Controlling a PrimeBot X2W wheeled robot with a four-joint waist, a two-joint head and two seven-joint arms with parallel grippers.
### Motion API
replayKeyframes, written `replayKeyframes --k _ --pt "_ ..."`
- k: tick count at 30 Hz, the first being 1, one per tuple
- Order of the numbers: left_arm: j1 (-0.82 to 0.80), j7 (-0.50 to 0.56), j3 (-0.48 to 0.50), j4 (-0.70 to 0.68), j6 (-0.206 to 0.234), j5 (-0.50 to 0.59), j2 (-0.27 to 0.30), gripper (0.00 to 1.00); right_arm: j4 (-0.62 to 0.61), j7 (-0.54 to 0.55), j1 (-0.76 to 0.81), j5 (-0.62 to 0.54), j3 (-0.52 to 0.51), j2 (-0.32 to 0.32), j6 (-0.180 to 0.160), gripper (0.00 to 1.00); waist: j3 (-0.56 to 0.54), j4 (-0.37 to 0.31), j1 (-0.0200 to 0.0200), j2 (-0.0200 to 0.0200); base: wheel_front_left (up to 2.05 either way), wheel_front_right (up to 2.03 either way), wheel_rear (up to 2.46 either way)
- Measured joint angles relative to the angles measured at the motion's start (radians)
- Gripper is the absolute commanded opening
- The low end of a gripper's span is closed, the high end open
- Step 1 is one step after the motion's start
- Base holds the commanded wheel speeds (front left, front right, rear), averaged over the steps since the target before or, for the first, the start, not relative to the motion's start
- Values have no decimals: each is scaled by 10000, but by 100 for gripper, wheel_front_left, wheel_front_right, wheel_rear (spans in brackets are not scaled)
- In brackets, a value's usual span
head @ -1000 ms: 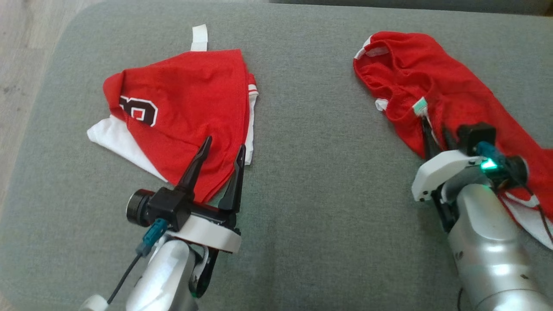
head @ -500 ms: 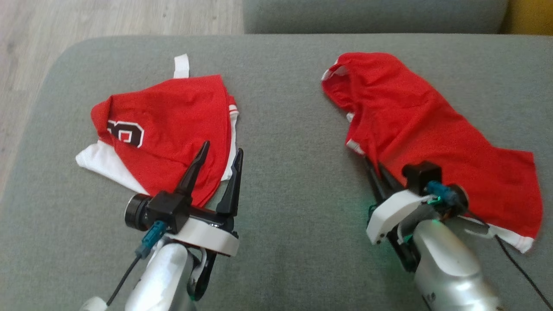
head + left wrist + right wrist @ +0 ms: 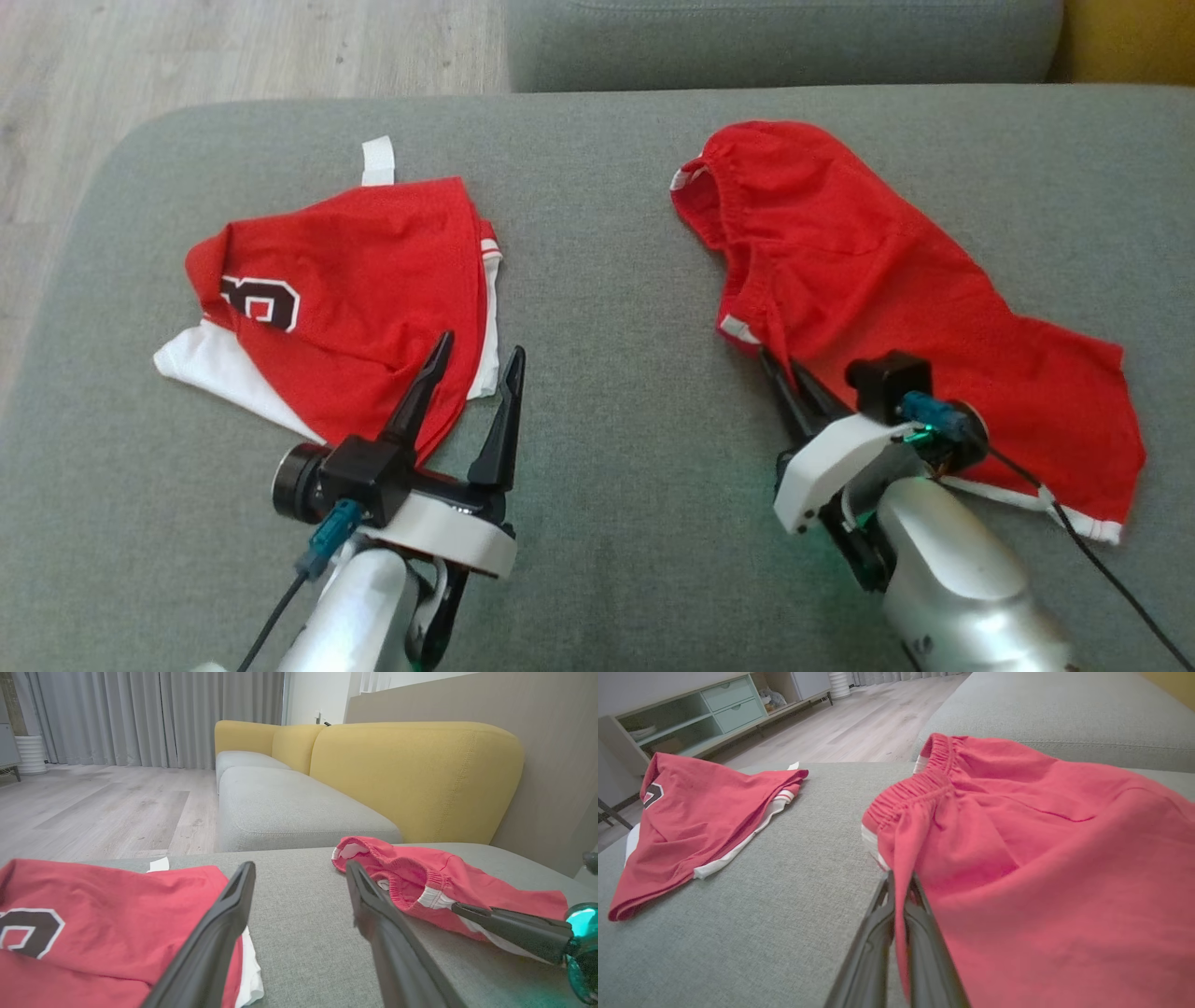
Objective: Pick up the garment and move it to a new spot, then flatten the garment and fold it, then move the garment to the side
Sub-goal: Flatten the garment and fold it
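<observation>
Grey cushion (image 3: 616, 280) fills the scene, with pale wooden floor (image 3: 233, 47) beyond its far left corner. On the right side lie the red shorts (image 3: 868, 280), rumpled, waistband toward the far end. A folded jersey (image 3: 355, 271) sits well apart on the left.

The step in hand looks like the first one, picking up and moving. The right gripper (image 3: 777, 360) comes in low from the near side, its fingers pinched nearly together on a fold of the shorts' near-left edge. The cloth hides the tips, so how deep the grip goes cannot be told.

The next move probably calls for the right fingers to open and let go of the shorts.

The left gripper (image 3: 481, 343) hovers over the near edge of the jersey, fingers spread wide and holding nothing, forearm angled up from the near side.
</observation>
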Motion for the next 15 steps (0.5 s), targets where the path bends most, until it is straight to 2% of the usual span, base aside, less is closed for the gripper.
replayKeyframes --k 2,3,4,9,11,15 --pt "0 0 0 -23 2 0 0 100 67 2 -74 -2 -180 -2 0 0 75 -3 1 0 0 0 0" --pt "-1 0 0 -25 2 0 0 100 142 0 -135 -36 -282 -2 0 37 105 -7 2 0 0 0 0" --pt "-1 0 0 -31 2 2 2 100 217 -4 -204 -180 -418 -2 0 100 140 -13 1 0 0 0 0" --pt "-5 0 31 -36 0 2 6 100 602 -215 -608 -1231 -1551 -6 0 100 277 -141 2 0 0 0 0" --pt "-7 0 40 -35 -2 2 6 100 589 -297 -592 -1325 -2061 0 0 100 249 -208 3 0 0 0 0" --pt "-4 0 111 -38 -2 0 6 100 -75 -468 -225 -1626 -3191 0 0 100 94 -389 2 0 0 0 0"
